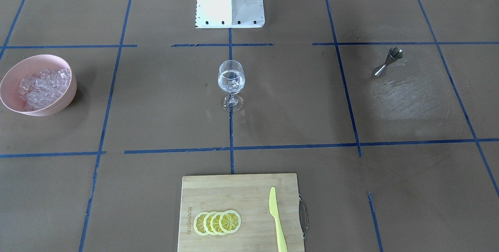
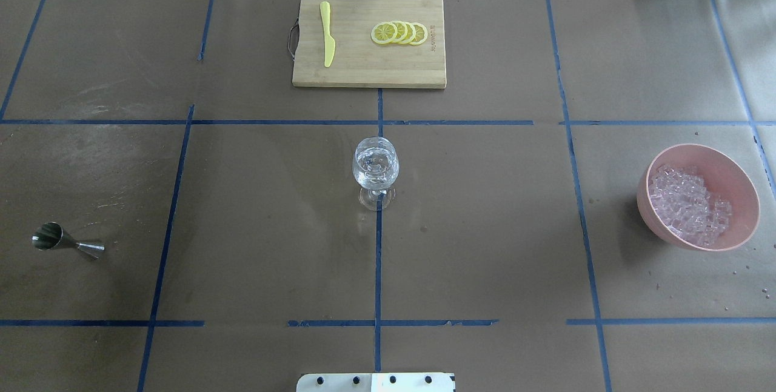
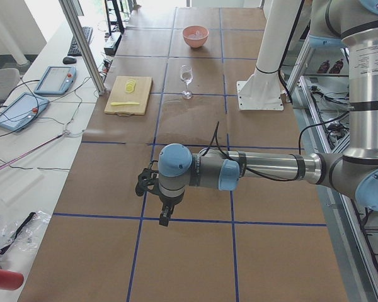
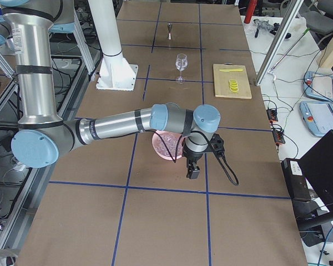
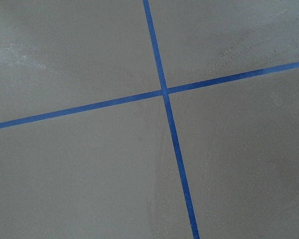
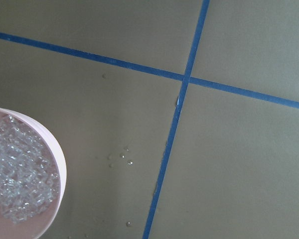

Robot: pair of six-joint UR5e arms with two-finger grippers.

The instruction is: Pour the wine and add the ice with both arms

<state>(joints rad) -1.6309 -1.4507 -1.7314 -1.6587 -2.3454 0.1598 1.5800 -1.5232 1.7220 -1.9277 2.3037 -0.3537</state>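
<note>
Facing the robot: stemmed glass stands mid-table with clear wine inside; ice is heaped in the pink bowl at left, jigger at right.
Overhead: cutting board at the far edge.
Left side: left gripper hangs over bare table; can't tell if its fingers are spread.
Right side: right gripper hangs just beside the bowl; can't tell either.

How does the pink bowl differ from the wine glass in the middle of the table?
The pink bowl is opaque, wide and stemless; the wine glass is clear, narrow and stemmed. The bowl holds a heap of ice cubes; the glass is partly filled with something clear. The bowl sits at the robot's right; the glass stands on the centre tape line. Both are upright and unheld.
</note>
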